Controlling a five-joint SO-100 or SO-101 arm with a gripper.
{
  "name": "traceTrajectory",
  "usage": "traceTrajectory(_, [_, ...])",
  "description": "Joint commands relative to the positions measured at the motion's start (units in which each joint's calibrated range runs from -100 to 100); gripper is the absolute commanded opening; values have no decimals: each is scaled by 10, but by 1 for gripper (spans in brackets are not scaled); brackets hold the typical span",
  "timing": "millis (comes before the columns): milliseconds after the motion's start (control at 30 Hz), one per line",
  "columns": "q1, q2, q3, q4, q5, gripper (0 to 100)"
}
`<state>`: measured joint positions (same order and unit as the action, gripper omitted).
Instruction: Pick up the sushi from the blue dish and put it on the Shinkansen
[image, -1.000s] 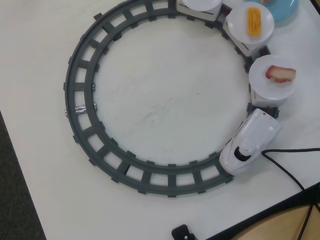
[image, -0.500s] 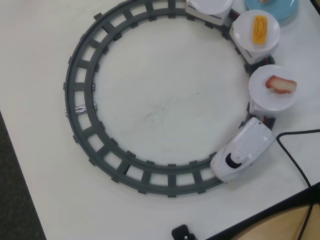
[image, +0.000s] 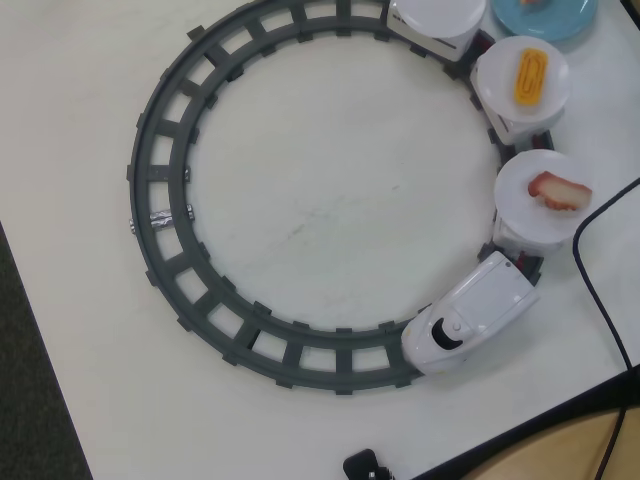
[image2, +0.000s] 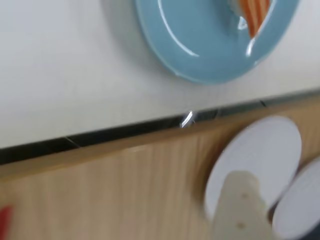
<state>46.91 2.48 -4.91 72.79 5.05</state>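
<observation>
The sushi, an orange-striped piece cut off by the top edge of the wrist view, lies on the blue dish, which sits on the white bench just inside its dark-trimmed edge. A pale, blurred part with small holes, apparently one finger of the end effector, rises from the bottom of that view, well apart from the sushi and out past the bench edge, over a light wooden surface. Whether the end effector is apart or together cannot be told; only that one blurred part shows, and nothing is seen clamped in it.

From overhead, the blue dish occupies the bench's top right corner, partly out of frame, with a sliver of the sushi at the very top edge. The Shinkansen stands on the grey ring track toward the bench's lower right, nose pointing to the bottom edge, drawing cars topped with white plates. One plate carries a red-and-white piece, the next a yellow ridged piece, and the last plate shows bare. A black cable loops along the right edge. A dark floor borders the bench on the left.
</observation>
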Motion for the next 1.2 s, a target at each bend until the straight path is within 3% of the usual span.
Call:
traceTrajectory(0, [-17,109,-151,21,20,22])
traceTrajectory(367, [-70,404,-444,97,48,23])
traceTrajectory(733, [-69,543,-576,118,49,22])
traceTrajectory(800, [-69,555,-587,123,49,18])
traceTrajectory(900, [-69,562,-599,129,49,1])
traceTrajectory(1167, [-63,535,-704,230,44,2])
